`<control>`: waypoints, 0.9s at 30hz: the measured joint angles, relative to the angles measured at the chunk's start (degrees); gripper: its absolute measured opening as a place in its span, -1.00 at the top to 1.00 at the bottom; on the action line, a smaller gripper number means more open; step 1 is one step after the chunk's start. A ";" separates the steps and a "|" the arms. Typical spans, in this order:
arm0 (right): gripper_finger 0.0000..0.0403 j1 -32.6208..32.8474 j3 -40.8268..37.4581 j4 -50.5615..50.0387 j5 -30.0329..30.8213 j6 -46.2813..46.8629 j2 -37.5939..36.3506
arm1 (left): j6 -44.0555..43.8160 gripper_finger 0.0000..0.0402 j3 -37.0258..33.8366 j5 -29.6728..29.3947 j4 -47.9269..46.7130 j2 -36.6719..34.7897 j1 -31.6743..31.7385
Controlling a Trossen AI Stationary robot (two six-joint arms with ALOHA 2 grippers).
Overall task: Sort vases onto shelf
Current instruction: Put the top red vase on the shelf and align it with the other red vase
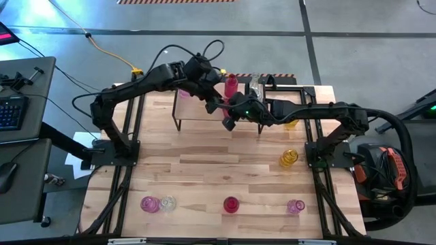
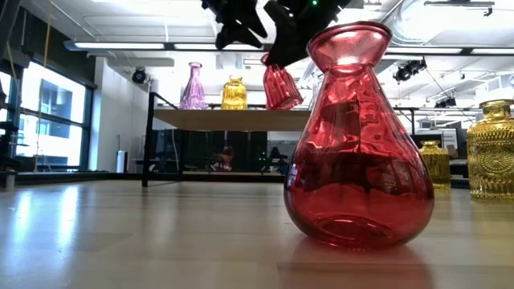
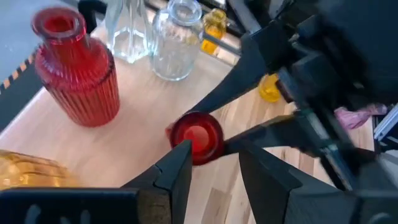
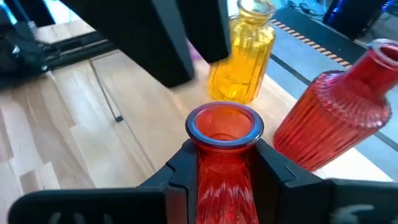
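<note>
Above the shelf's near edge, the right gripper is holding a small red vase by its neck, jaws shut tight on it, the vase hanging mouth-up. Just left of it, the left gripper is standing with jaws partly open, holding nothing. Beyond the hanging vase, a ribbed red vase, a yellow vase and clear vases are crowding the shelf top.

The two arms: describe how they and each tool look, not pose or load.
Both arms are dark, nearly black, jointed links on black bases at the table's side edges. Black cables loop above the left arm; a thick black hose trails from the right arm's base. A green light glows near the right tool. The left tool has two flat, angular black fingers.
</note>
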 joint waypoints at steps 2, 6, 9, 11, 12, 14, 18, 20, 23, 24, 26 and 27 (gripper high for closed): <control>0.61 0.00 0.00 0.03 0.62 2.02 -0.01 | 0.05 0.39 0.00 -0.15 -0.95 -0.92 -0.02; 0.61 0.37 0.00 0.35 2.40 6.10 -0.02 | 1.56 0.39 -0.05 -0.23 -2.39 -3.01 -0.02; 0.61 1.53 -0.02 2.34 6.52 6.32 -0.02 | 3.00 0.38 -0.07 -0.53 -4.19 -5.00 0.00; 0.61 2.38 -0.02 4.32 9.01 5.80 -0.07 | 4.10 0.38 -0.08 -0.63 -5.24 -6.27 0.00; 0.61 2.64 -0.02 5.05 9.87 5.12 -0.23 | 4.52 0.38 -0.09 -0.63 -5.33 -6.78 0.00; 0.61 2.91 -0.02 6.49 10.38 4.73 -0.44 | 4.63 0.38 -0.09 -0.63 -5.68 -7.88 0.00; 0.61 3.29 -0.02 9.60 12.57 4.58 -1.45 | 6.50 0.38 -0.09 -0.69 -5.75 -9.67 0.02; 0.61 4.29 -0.02 11.04 16.60 2.47 -2.27 | 7.33 0.38 -0.11 -0.79 -5.79 -10.32 0.02; 0.61 5.94 -0.02 12.62 21.78 0.05 -3.92 | 7.75 0.38 -0.11 -0.87 -6.57 -10.69 0.20; 0.61 6.41 -0.06 12.41 22.84 -0.35 -4.72 | 8.13 0.38 -0.11 -0.87 -6.89 -10.73 0.36; 0.61 7.32 -1.03 13.15 24.58 -0.84 -6.45 | 9.27 0.38 -0.11 -0.87 -7.92 -10.73 0.74; 0.61 7.90 -2.21 13.33 25.94 -0.82 -7.58 | 9.66 0.38 -0.13 -0.93 -8.51 -10.73 0.88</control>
